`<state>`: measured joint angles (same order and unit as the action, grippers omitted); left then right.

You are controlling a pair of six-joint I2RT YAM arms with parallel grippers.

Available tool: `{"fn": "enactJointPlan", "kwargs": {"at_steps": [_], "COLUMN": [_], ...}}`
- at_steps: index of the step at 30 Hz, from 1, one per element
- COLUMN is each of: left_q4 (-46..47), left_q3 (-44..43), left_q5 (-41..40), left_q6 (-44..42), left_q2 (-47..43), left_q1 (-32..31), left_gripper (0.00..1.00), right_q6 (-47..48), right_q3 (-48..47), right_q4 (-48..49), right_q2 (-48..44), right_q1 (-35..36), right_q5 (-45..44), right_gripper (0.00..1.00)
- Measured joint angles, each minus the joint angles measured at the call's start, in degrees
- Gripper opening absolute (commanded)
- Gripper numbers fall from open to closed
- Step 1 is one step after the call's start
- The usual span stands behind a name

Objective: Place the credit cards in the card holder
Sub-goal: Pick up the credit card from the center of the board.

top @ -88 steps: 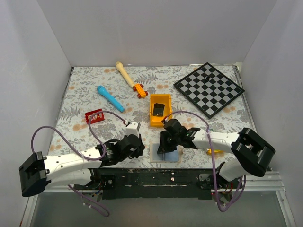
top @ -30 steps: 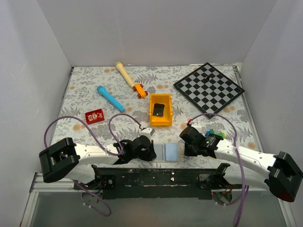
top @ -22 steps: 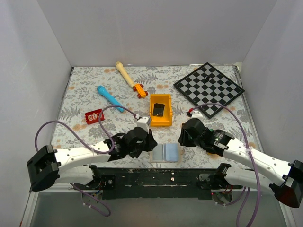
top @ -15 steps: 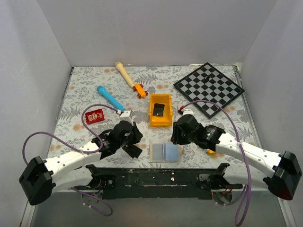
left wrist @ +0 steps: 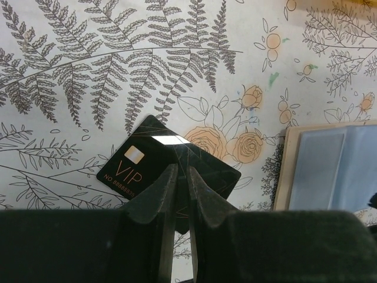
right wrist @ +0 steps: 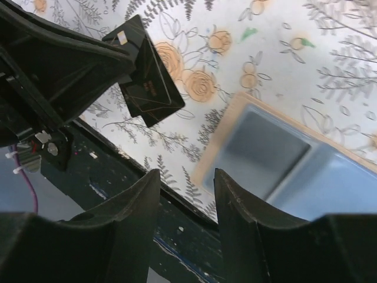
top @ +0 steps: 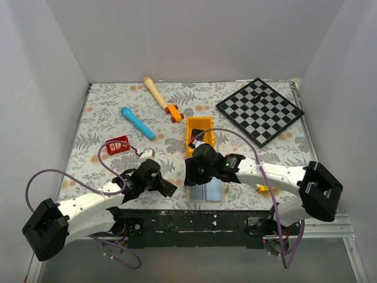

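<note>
The card holder [top: 213, 191] lies open near the front edge, tan rim and pale blue pockets up; it also shows in the left wrist view [left wrist: 330, 165] and the right wrist view [right wrist: 265, 147]. My left gripper [top: 166, 187] is just left of it, nearly shut just above a black credit card marked VIP [left wrist: 147, 156], which lies flat on the cloth [right wrist: 147, 82]. My right gripper [top: 189, 177] hovers over the holder's left half. Its jaws [right wrist: 185, 183] stand open and empty. A red credit card [top: 118, 144] lies flat at the left.
A yellow bin [top: 200, 127] stands behind the holder, partly hidden by the right arm. Further back are a blue cylinder [top: 137, 122], a wooden pin [top: 156, 92], an orange toy car [top: 173, 112] and a chessboard [top: 259, 111]. A small yellow piece [top: 265, 188] lies under the right arm.
The right gripper has swung left from beside the holder to over its left half, and its jaws have opened. The left gripper has shifted left and down, to just above the black card.
</note>
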<state>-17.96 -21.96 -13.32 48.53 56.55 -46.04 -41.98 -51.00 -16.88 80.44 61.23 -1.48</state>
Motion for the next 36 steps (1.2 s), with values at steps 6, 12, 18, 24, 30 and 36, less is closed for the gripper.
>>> {"fn": "enactJointPlan", "kwargs": {"at_steps": [6, 12, 18, 24, 30, 36], "left_q4": [0.5, 3.4, 4.4, 4.7, 2.1, -6.1], "left_q3": [2.1, 2.9, 2.9, 3.3, 3.3, -0.1], "left_q5": [0.5, 2.9, 5.7, 7.2, 7.0, 2.8], "left_q6": [1.6, 1.0, 0.3, 1.6, 5.6, 6.1], "left_q2": [0.3, 0.6, 1.3, 1.1, 0.3, -2.1], "left_q1": [0.3, 0.5, 0.4, -1.9, -7.4, -9.1], "left_gripper": [0.11, 0.09, 0.07, 0.05, 0.04, 0.21], "right_q6": [-1.2, -1.8, -2.2, -2.8, -2.8, -2.8], "right_q3": [-0.3, -0.3, -0.1, 1.3, 1.3, 1.3], "right_q4": [5.1, 6.6, 6.8, 6.4, 6.4, 5.9], "right_q2": [6.0, 7.0, 6.6, 3.8, 2.7, 2.3], "right_q1": [0.4, 0.4, 0.4, 0.4, 0.4, 0.4], "right_q5": [4.0, 4.9, 4.6, 3.3, 2.5, 1.0], "right_gripper": [0.51, 0.51, 0.51, 0.51, 0.51, 0.51]}}
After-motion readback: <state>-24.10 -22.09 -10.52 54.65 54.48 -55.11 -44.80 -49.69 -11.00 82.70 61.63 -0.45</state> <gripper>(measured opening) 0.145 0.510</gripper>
